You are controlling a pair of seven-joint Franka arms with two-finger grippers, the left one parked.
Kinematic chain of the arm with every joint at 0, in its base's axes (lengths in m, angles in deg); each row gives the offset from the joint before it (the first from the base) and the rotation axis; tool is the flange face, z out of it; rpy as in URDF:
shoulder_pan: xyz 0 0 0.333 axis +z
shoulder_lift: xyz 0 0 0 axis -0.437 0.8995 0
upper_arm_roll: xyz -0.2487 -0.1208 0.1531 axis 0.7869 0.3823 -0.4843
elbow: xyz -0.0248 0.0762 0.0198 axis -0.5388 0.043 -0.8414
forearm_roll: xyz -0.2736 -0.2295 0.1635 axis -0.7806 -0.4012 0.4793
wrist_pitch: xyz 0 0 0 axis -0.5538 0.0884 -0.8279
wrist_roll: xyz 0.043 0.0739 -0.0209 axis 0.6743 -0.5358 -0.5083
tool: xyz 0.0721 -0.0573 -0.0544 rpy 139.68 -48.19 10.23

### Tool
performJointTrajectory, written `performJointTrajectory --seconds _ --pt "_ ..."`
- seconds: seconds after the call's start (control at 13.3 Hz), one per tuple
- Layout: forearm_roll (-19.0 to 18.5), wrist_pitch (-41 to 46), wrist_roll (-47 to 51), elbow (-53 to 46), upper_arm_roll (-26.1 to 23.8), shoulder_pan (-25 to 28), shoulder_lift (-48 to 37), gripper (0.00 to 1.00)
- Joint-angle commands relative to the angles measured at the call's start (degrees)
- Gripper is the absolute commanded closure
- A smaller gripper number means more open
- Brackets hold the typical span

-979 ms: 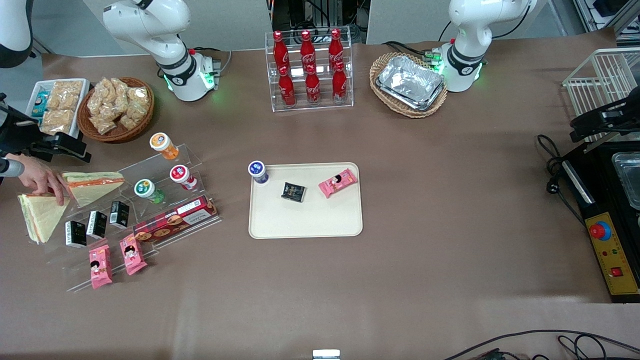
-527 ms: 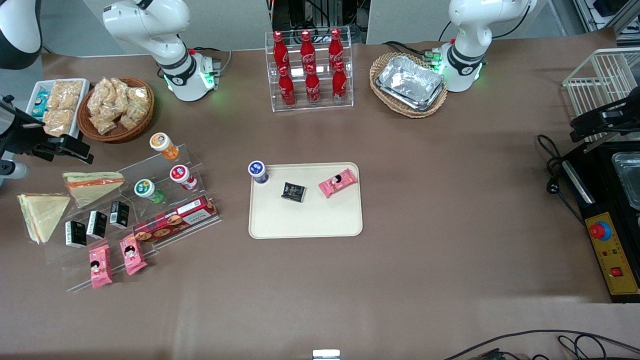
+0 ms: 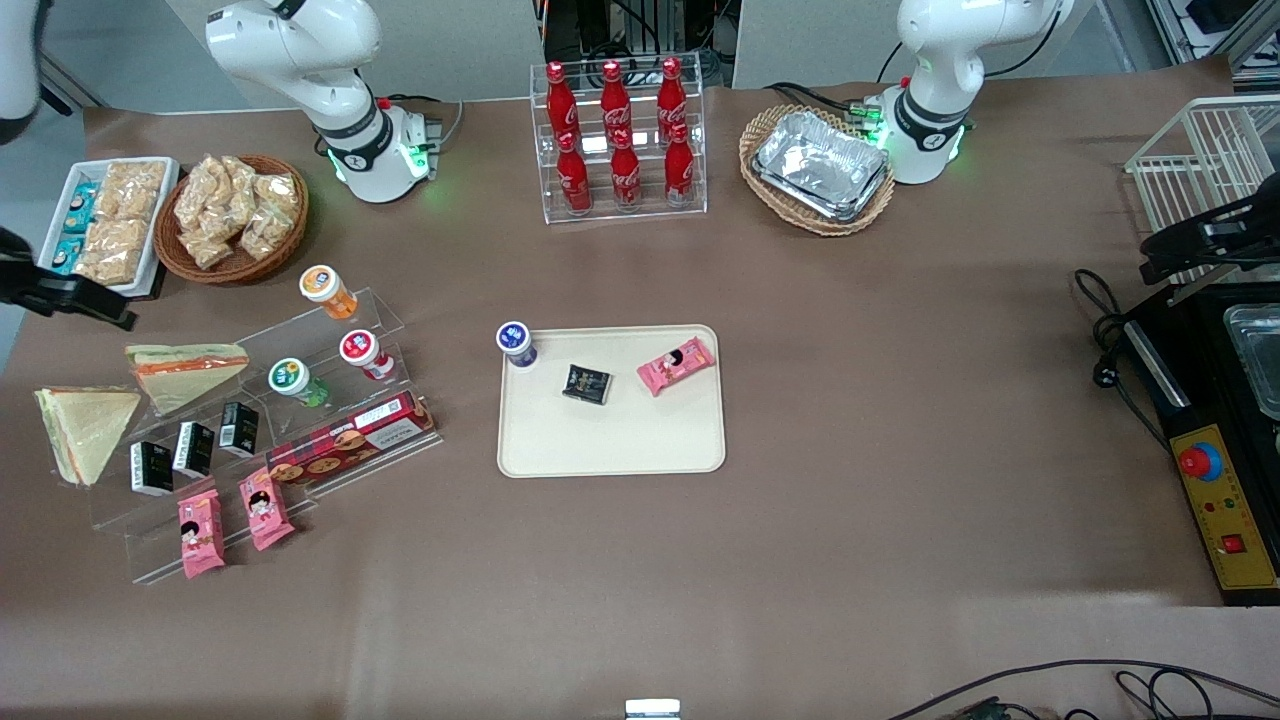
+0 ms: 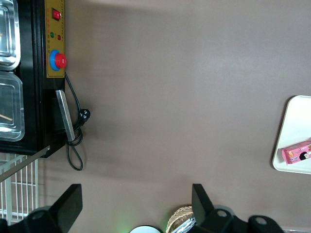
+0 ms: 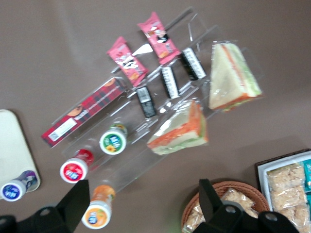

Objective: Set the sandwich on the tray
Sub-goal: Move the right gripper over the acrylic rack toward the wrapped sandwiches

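Observation:
Two wrapped triangular sandwiches show. One sandwich point(image 3: 185, 368) point(image 5: 181, 130) lies on the clear acrylic stand point(image 3: 330, 325). The other sandwich point(image 3: 85, 430) point(image 5: 233, 77) lies beside it at the stand's end, nearer the front camera. The cream tray point(image 3: 610, 445) point(image 5: 13, 145) point(image 4: 295, 127) sits mid-table, holding a blue-capped cup point(image 3: 514, 342), a black packet point(image 3: 586, 384) and a pink snack point(image 3: 676, 365). My gripper point(image 3: 100, 305) point(image 5: 143, 204) hovers open and empty at the working arm's end of the table, farther from the front camera than both sandwiches.
The stand also carries small capped cups point(image 3: 325, 290), black packets point(image 3: 192, 448), a red biscuit box point(image 3: 350, 440) and pink snacks point(image 3: 230, 520). A wicker snack basket point(image 3: 235, 215) and a white snack bin point(image 3: 105, 220) stand close to my gripper. A cola rack point(image 3: 618, 140) and foil trays point(image 3: 820, 165) stand farther back.
A human hand that touched the nearer sandwich has withdrawn from view. My gripper has drifted outward toward the table's edge at the working arm's end. Both sandwiches stay put.

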Motion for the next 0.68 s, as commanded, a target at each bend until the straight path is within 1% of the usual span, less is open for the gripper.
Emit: performJointTrajectory --seconds 0.0,0.08,0.23,0.3,0.53,0.6 --pt "-0.73 -2.73 -8.19 -0.81 6.59 -0.37 0.68 0.00" --pt "-0.47 -4.05 -11.63 -0.72 8.88 -0.45 1.29 0.00" --pt "-0.47 -8.08 -12.37 0.15 11.97 -0.98 3.31 0.00" --pt "-0.21 -9.76 -12.45 0.42 12.68 -1.68 4.19 0.00" --pt "1.02 -15.21 -12.45 2.35 12.68 -4.40 6.82 0.00" --pt "1.64 -17.49 -12.54 3.49 12.68 -4.50 7.53 0.00"
